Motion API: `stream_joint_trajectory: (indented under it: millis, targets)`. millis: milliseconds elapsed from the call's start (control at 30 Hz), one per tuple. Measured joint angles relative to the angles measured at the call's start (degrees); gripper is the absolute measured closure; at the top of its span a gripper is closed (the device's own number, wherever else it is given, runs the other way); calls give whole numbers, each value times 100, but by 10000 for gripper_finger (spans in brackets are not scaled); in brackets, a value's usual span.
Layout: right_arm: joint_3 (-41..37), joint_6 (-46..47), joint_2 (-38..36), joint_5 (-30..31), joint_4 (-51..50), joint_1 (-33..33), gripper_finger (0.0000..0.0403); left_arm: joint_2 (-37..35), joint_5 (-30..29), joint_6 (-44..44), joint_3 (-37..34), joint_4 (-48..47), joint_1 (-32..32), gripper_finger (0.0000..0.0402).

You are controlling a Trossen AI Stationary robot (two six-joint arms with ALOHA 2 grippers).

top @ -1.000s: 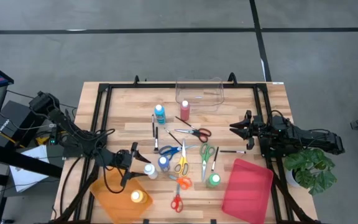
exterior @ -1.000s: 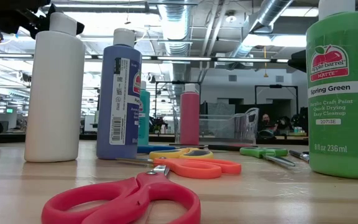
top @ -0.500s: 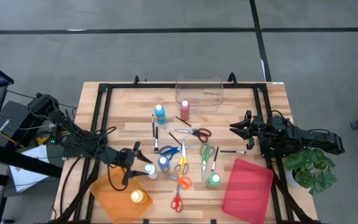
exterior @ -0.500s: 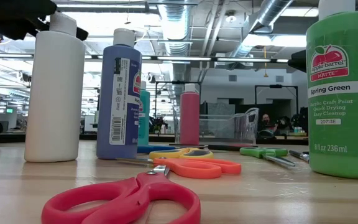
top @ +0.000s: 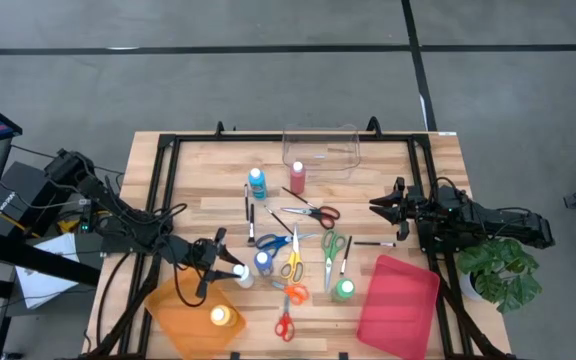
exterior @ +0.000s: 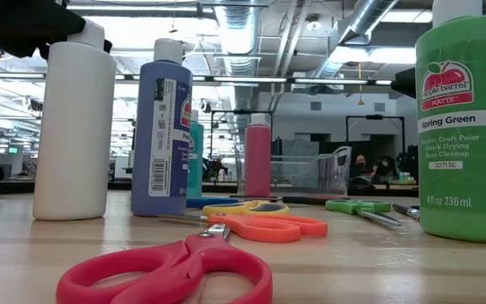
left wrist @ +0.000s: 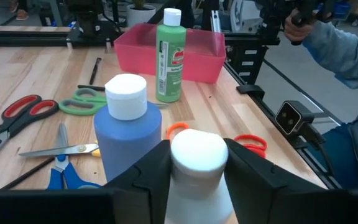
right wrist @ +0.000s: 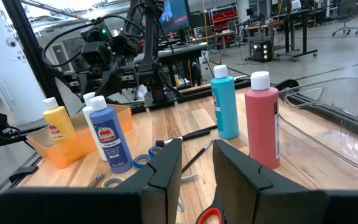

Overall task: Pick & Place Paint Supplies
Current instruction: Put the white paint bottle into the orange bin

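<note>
Near the front left of the table (top: 198,180), the left tool (top: 230,271) has its two fingers closed on either side of the white paint bottle's (top: 241,274) cap, gripping it; the bottle stands upright just beside the dark blue bottle (top: 263,262). In the left wrist view the white cap (left wrist: 198,152) sits between the dark fingers (left wrist: 146,171), with the green bottle (left wrist: 170,55) and the red bin (left wrist: 185,55) farther off. A yellow bottle (top: 218,316) lies in the orange bin (top: 173,318). Scissors (top: 291,265), thin brushes (top: 251,225), a light blue bottle (top: 257,182) and a red bottle (top: 297,178) are spread over the middle of the table. The right tool (top: 376,205) waits at the right edge, its fingers slightly parted and holding nothing
</note>
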Motion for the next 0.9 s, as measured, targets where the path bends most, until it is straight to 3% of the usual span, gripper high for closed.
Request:
stream_joint_trajectory:
  millis: [600, 900]
  targets:
    - [0, 7, 1, 0, -2, 0, 314, -16, -230, 391, 0, 261, 11, 283]
    - [0, 7, 0, 0, -2, 0, 314, -465, -279, 398, 0, 263, 9, 286]
